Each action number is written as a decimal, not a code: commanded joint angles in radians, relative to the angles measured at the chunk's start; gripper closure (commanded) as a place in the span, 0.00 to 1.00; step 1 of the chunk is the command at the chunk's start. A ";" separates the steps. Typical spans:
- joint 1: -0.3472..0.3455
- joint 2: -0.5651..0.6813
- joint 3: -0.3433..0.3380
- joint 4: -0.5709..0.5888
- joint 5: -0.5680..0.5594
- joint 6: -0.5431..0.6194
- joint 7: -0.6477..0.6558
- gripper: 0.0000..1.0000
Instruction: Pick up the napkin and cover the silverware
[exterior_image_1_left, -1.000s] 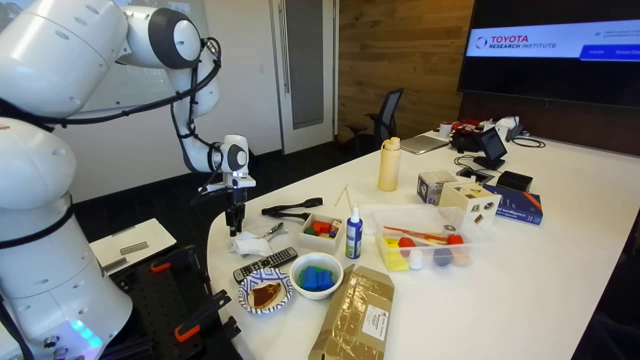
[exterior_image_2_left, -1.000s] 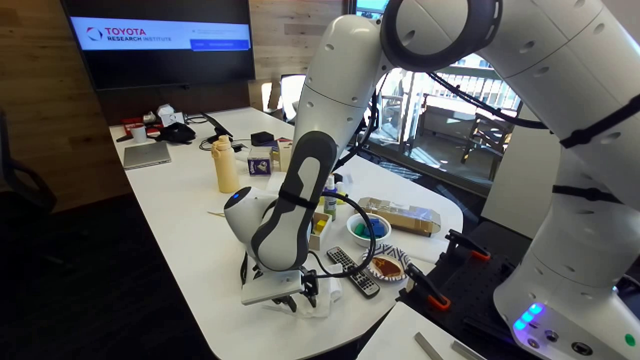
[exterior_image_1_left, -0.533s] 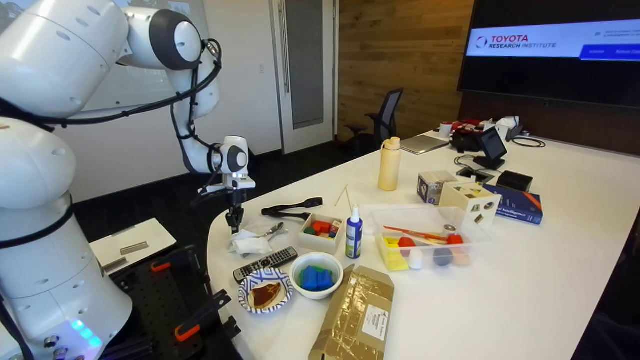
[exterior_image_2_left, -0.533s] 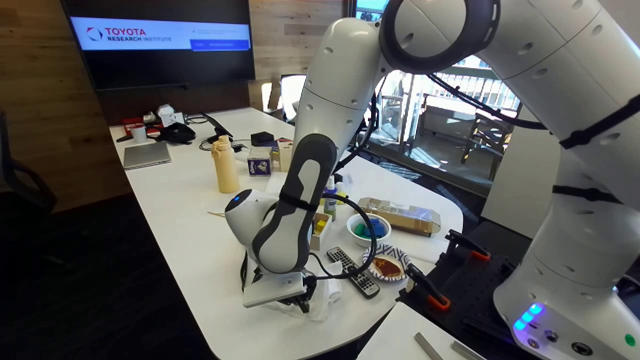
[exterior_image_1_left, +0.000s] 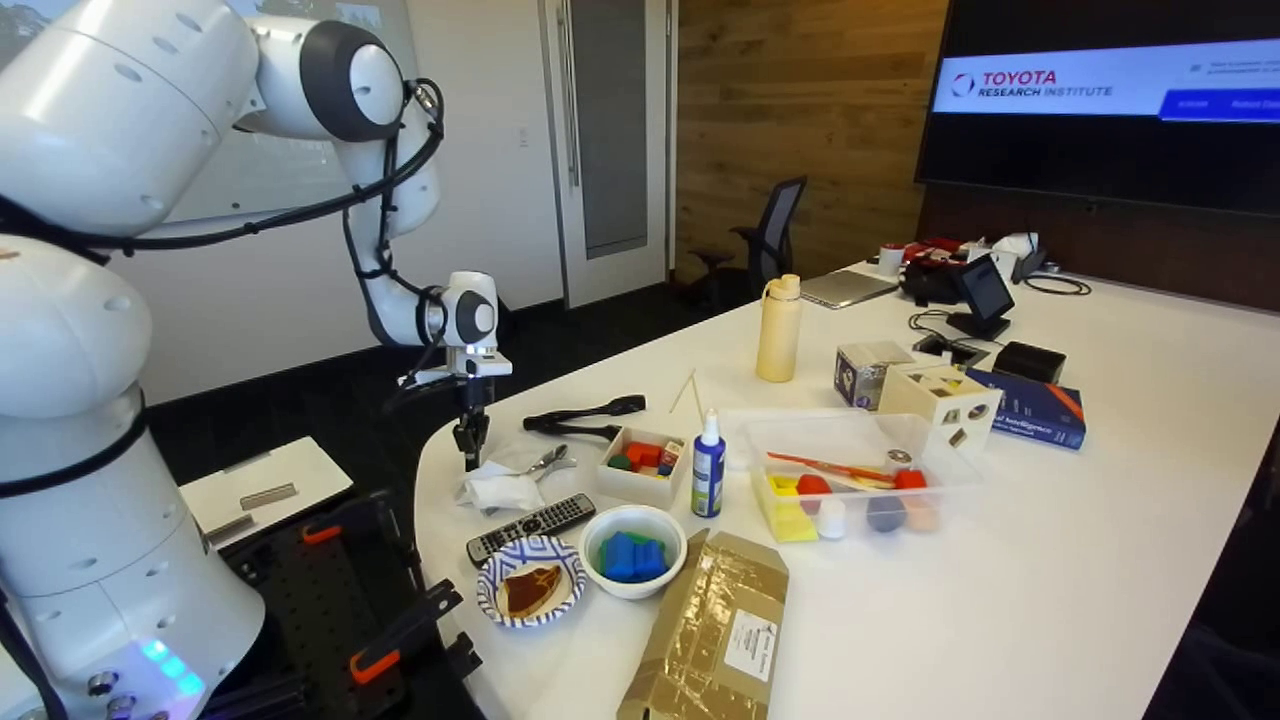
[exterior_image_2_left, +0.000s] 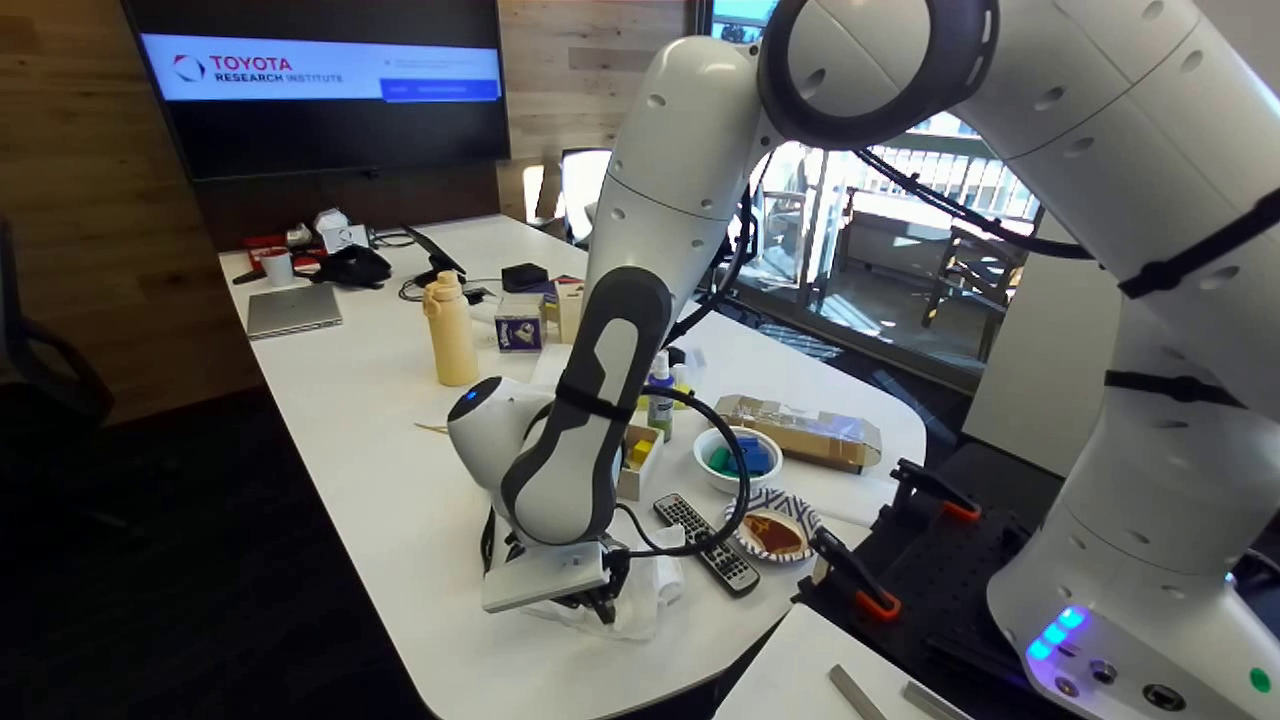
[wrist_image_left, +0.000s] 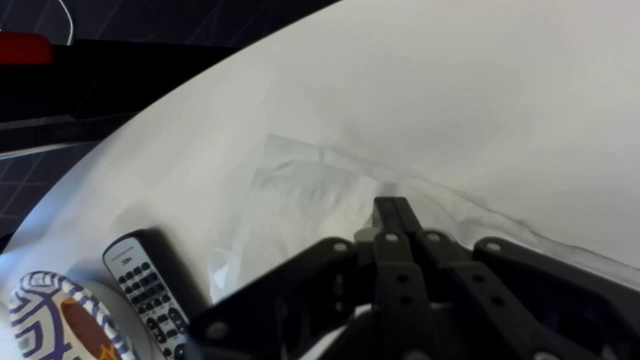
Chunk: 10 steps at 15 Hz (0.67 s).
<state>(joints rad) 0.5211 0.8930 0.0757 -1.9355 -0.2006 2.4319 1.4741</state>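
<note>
White conf. table (exterior_image_1_left: 980, 600) w/ rounded end filled much of rm. White wall (exterior_image_1_left: 480, 170) had a glossy whiteboard (exterior_image_1_left: 280, 180), a small lt. switch (exterior_image_1_left: 523, 137) and a door (exterior_image_1_left: 612, 130) w/ dark glass panel & long vert. handle (exterior_image_1_left: 572, 110). Next to it ran a wood-plank wall (exterior_image_1_left: 810, 110); wall-mtd. screen (exterior_image_1_left: 1100, 155), mostly blk., showed a pale Toyota Research Institute banner (exterior_image_1_left: 1045, 82) w/ blue box. Mesh-back office chair (exterior_image_1_left: 783, 225) stood nr. table's far edge on dark flr. (exterior_image_1_left: 560, 345), which in wrist view had thin pale lines. In an exterior view, tall glass panes (exterior_image_2_left: 880, 270) looked onto a v. bright sunlit area w/ pale railing (exterior_image_2_left: 980, 165), an outdoor chair (exterior_image_2_left: 975, 270) & sun patches (exterior_image_2_left: 850, 325) on the ground.
</note>
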 joint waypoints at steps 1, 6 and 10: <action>-0.013 -0.047 0.011 -0.013 0.032 0.011 -0.049 1.00; -0.019 -0.080 0.020 -0.016 0.052 0.002 -0.079 0.74; -0.013 -0.057 0.022 -0.013 0.077 0.007 -0.096 0.53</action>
<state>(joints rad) 0.5187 0.8430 0.0862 -1.9295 -0.1553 2.4335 1.4155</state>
